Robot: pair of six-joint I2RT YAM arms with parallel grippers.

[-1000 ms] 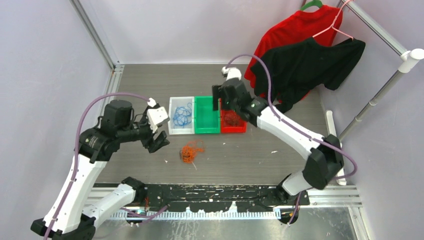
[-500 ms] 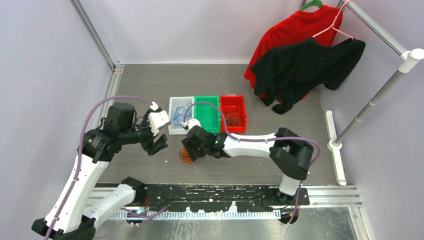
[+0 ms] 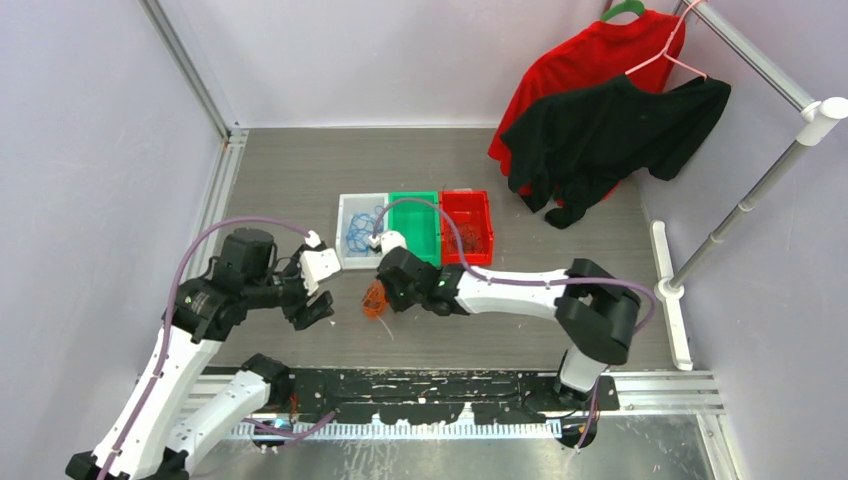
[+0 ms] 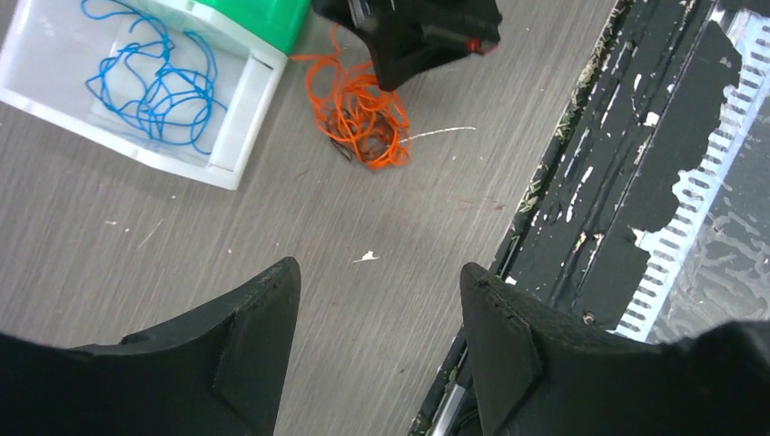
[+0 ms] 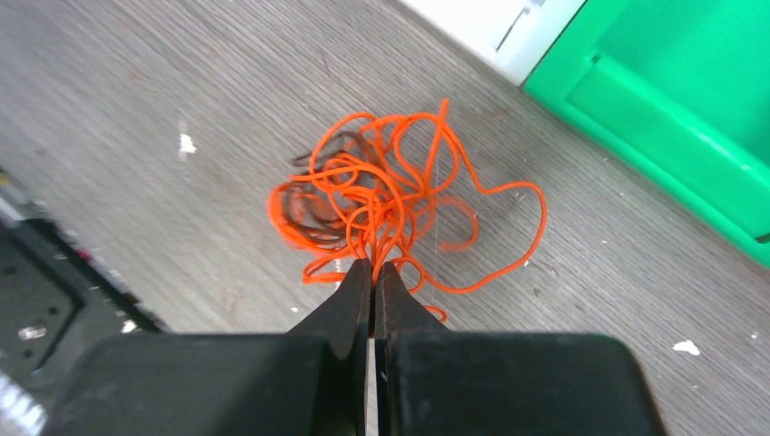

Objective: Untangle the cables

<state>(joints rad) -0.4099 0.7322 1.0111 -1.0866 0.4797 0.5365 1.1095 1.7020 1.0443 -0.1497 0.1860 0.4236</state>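
A grey wood-grain table (image 3: pixel 520 320) carries three small plastic bins in a row at its middle: a clear white bin (image 3: pixel 362 265), a green bin (image 3: pixel 412 225) and a red bin (image 3: pixel 468 196). The left gripper (image 3: pixel 310 303) hangs over the table left of the bins, toward the near edge, its fingers well apart and holding nothing. The right gripper (image 3: pixel 383 296) is down just in front of the white and green bins. Its fingers are pinched together on strands of a tangle of thin orange cables (image 3: pixel 373 302) lying on the table.

Sorting looks well advanced. Loose blue cables (image 3: pixel 362 228) lie in the white bin, dark cables (image 3: pixel 466 237) lie in the red one, and the green bin appears bare. The orange clump seems to be the last knot to work apart.

Both wrist views show a dark brown strand (image 5: pixel 304 204) wound into the orange loops, and the right one shows the closed tips gripping them. The left wrist view shows the wide gap between the left fingers.
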